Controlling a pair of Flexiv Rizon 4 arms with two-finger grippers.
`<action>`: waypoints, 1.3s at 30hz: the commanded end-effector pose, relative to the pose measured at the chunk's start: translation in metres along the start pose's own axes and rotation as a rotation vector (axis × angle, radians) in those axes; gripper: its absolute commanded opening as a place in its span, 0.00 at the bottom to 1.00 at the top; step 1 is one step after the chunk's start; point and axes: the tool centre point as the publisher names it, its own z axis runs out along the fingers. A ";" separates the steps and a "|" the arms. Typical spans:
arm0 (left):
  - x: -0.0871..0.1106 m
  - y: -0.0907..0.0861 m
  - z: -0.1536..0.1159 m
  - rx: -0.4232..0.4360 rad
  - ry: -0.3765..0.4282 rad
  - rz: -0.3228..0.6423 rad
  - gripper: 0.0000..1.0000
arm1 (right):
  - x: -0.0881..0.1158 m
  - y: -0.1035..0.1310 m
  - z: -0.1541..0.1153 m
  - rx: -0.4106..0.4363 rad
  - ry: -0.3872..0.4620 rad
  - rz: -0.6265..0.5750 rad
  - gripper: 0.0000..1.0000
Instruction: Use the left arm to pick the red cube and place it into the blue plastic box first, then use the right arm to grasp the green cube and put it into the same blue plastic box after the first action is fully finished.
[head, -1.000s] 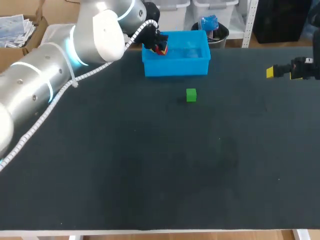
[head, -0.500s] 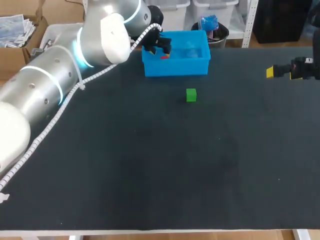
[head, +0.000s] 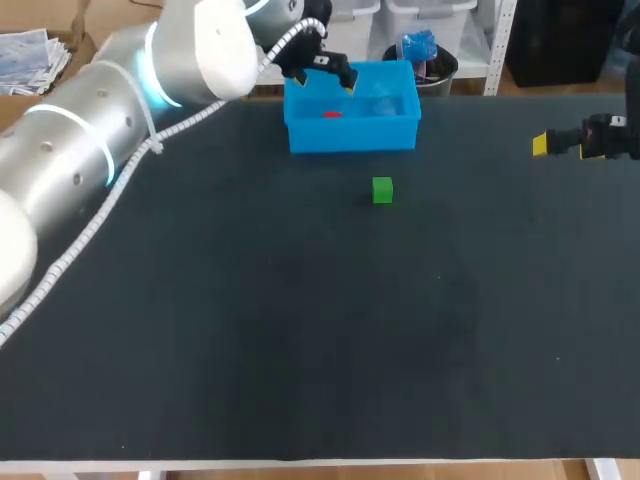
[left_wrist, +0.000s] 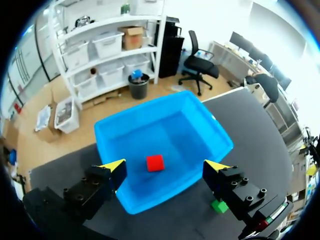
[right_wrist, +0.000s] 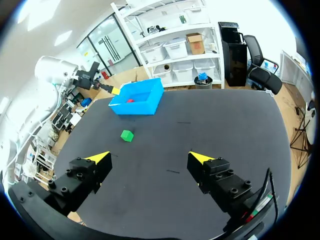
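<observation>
The red cube (head: 331, 114) lies loose on the floor of the blue plastic box (head: 352, 133) at the table's far edge. My left gripper (head: 330, 70) hangs open above the box's left part, holding nothing. From the left wrist view, the red cube (left_wrist: 155, 162) rests well below the left gripper (left_wrist: 166, 166) inside the blue box (left_wrist: 120, 122). The green cube (head: 382, 190) sits on the dark table just in front of the box. My right gripper (head: 541, 145) stands open and empty at the far right. The right wrist view places its gripper (right_wrist: 150, 157) far from the green cube (right_wrist: 127, 135).
The dark table (head: 300, 340) stretches wide in front of the green cube with nothing else on it. The box stands close to the table's far edge.
My left gripper opened over the box and let the red cube drop onto the box floor, then rose a little. The right arm and green cube stayed put.
</observation>
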 end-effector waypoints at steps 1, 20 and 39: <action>0.027 -0.006 -0.047 0.000 -0.047 0.010 1.00 | 0.000 0.000 0.000 0.001 0.000 -0.001 1.00; 0.151 0.017 -0.186 0.085 -0.221 0.066 1.00 | 0.000 0.000 0.000 0.001 0.000 -0.001 1.00; 0.274 0.037 -0.225 0.133 -0.330 0.030 1.00 | 0.000 0.000 0.000 0.001 0.000 -0.001 1.00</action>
